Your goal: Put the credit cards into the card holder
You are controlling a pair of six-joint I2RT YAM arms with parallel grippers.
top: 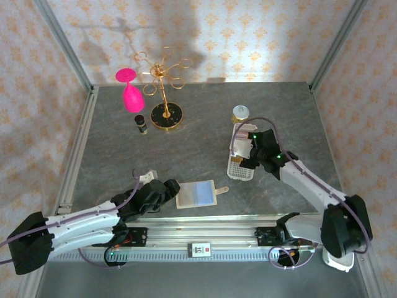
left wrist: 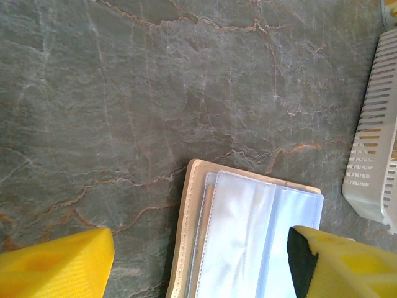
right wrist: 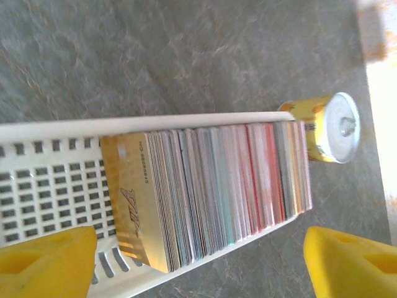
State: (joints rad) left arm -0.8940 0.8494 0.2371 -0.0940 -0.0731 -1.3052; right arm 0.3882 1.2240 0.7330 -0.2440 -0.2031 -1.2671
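My left claw (left wrist: 198,264) hung spread over the open card holder (left wrist: 248,230) on the bench (left wrist: 124,93). My right claw (right wrist: 198,261), also spread, hovered above the credit cards (right wrist: 211,186) stacked in the white tray (right wrist: 56,180).

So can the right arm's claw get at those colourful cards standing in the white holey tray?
Probably yes. The right claw hangs open right over the row of colourful plastic cards in the white perforated plastic tray, and nothing covers them.

The front gold card (right wrist: 133,198) in the white tray (right wrist: 49,180) carried slanted script resembling "VIP" and an embossed number line, its digits too blurred to read
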